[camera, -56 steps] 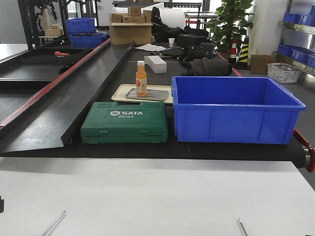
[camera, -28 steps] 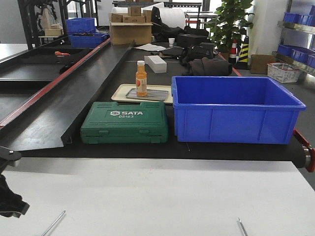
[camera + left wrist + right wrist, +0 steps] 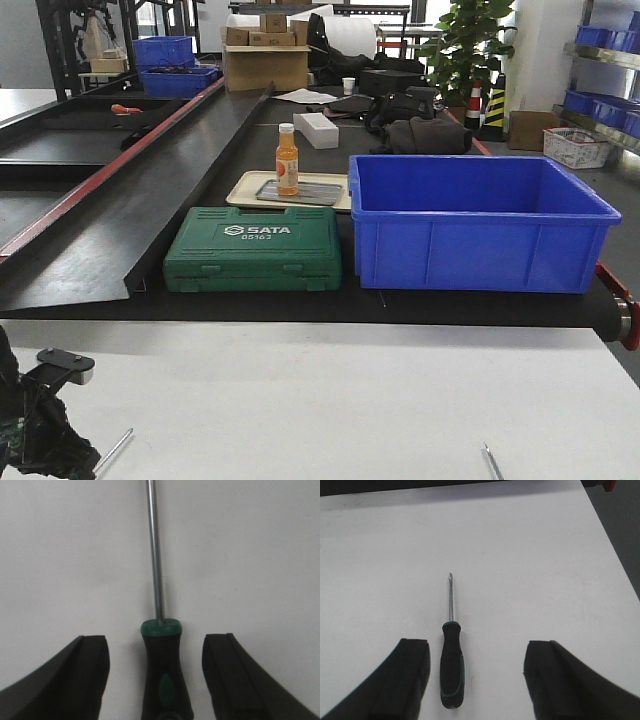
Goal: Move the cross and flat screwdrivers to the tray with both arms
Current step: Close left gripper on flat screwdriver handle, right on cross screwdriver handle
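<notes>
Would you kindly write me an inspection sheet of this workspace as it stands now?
Surface: white tabletop, holding both tools.
Job's things: black-and-green-handled steel screwdriver lying at table left; matching second screwdriver at table right; shallow grey stainless steel tray on cream tray, holding neither.
Clutter: green SATA tool case, deep blue plastic bin, orange bottle standing on the grey tray.
Grippers: left gripper open, straddling the first handle; right gripper open, farther above its tool.
Cables: nothing seen.
Surroundings: black conveyor benches, cardboard boxes, potted plant.

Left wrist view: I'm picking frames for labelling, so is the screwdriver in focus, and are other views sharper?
Left wrist: screwdriver handle close and soft-edged, light even. Right wrist: the other screwdriver crisp, faint shadow. Front: white table bright, nearly featureless; blue bin sharp.
</notes>
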Controlling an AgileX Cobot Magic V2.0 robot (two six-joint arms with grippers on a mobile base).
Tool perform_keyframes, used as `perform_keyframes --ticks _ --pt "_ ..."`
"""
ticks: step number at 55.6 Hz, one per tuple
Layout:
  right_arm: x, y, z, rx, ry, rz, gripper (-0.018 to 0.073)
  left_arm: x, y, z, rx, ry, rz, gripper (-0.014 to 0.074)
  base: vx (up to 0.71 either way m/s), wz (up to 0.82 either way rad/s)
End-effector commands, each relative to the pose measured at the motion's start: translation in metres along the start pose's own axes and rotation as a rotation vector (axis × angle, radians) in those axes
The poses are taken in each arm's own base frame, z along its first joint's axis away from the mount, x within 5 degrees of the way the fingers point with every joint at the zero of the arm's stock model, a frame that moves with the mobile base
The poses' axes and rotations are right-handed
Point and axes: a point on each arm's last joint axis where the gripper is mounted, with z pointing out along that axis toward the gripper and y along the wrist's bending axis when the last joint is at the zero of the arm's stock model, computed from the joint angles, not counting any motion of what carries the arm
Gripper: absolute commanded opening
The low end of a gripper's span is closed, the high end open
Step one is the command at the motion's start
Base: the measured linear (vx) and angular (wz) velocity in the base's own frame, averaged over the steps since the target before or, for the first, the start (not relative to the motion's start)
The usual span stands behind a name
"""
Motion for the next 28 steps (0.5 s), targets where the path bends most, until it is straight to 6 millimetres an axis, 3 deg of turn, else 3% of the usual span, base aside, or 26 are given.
perform_keyframes --ticks 1,28 --pt "-0.019 0.0 -0.005 -0.001 -0.115 -0.011 0.0496 -0.014 0.0 -0.019 -0.031 -0.099 0.004 0.0524 0.0 0.0" --pt "-0.023 0.001 -0.005 -0.002 -0.155 -0.015 0.0495 -0.006 0.004 0.015 -0.005 -0.009 0.0 0.0524 0.0 0.0"
